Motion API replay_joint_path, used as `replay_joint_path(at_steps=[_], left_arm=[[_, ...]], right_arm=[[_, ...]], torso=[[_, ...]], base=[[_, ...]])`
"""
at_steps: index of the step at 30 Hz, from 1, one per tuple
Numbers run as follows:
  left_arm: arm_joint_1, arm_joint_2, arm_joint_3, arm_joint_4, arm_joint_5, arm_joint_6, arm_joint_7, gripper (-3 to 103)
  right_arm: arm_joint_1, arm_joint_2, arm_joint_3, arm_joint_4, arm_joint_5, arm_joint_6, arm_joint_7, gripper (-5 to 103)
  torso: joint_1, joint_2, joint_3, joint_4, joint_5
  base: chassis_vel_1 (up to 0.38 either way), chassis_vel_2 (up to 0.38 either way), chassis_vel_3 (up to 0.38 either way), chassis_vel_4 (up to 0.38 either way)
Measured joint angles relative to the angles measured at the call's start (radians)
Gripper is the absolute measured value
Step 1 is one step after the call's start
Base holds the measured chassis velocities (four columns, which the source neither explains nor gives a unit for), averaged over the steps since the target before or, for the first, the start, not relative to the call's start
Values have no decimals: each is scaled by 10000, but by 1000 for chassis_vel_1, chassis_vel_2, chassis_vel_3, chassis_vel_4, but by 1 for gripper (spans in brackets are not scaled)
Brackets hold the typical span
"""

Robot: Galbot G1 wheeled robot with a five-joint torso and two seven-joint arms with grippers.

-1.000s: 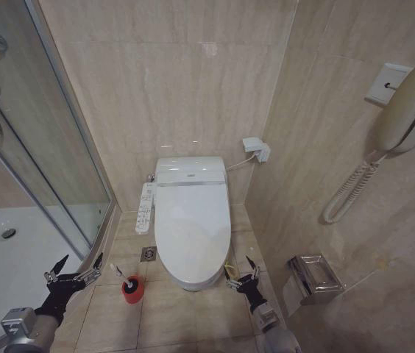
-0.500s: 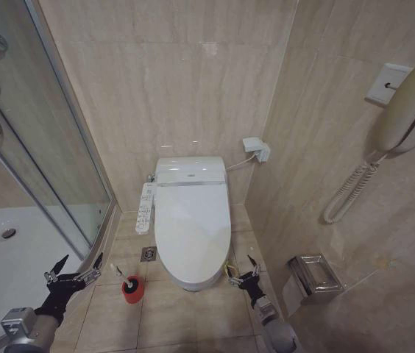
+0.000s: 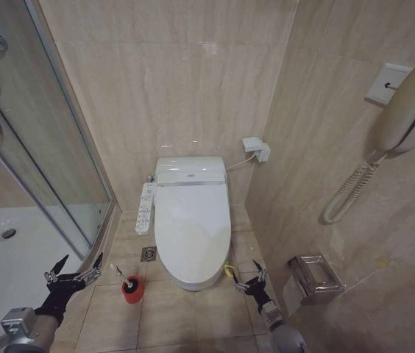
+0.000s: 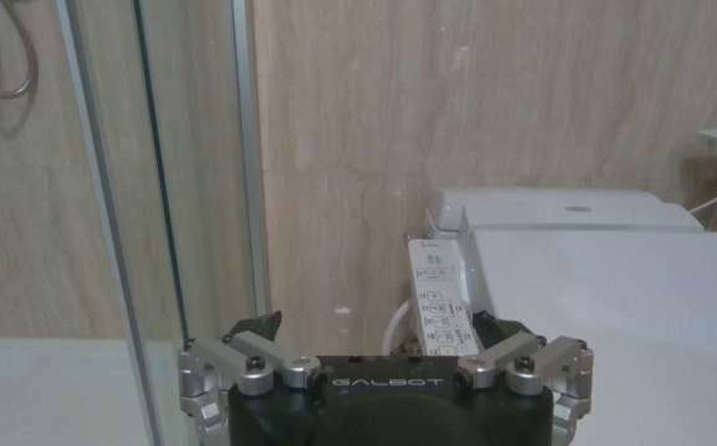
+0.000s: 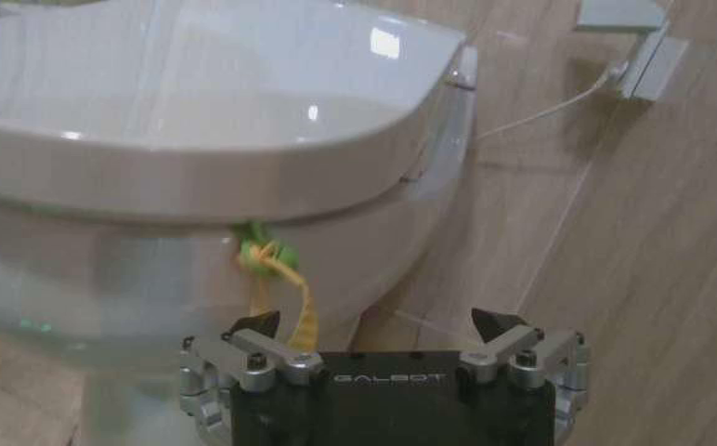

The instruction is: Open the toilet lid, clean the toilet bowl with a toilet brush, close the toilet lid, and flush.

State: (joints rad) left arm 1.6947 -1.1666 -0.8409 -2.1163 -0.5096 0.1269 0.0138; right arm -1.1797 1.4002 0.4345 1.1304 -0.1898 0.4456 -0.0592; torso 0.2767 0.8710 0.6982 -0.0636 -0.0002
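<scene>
Right gripper (image 3: 250,281) has slid back and out from the toilet's front rim since a second ago, fingers spread, holding nothing, yellow-green strap (image 5: 265,260) just ahead of it. Toilet lid (image 3: 191,224) is down. Left gripper (image 3: 73,271) hangs open by the shower, toilet brush (image 3: 129,285) nearby on the floor.

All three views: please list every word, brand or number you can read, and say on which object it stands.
"GALBOT": on the black body of the left gripper.
"GALBOT": on the black body of the right gripper.
The control panel beside the toilet lid carries rows of printed labels, too small to read.
</scene>
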Motion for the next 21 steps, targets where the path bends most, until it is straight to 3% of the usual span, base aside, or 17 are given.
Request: replay_joint_path(at_steps=[21], left_arm=[[0, 0, 0, 0, 0, 0, 0, 100]], right_arm=[[703, 466, 544, -1330, -517, 352, 328, 100]], torso=[[0, 0, 0, 1, -1]], base=[[0, 0, 0, 0]])
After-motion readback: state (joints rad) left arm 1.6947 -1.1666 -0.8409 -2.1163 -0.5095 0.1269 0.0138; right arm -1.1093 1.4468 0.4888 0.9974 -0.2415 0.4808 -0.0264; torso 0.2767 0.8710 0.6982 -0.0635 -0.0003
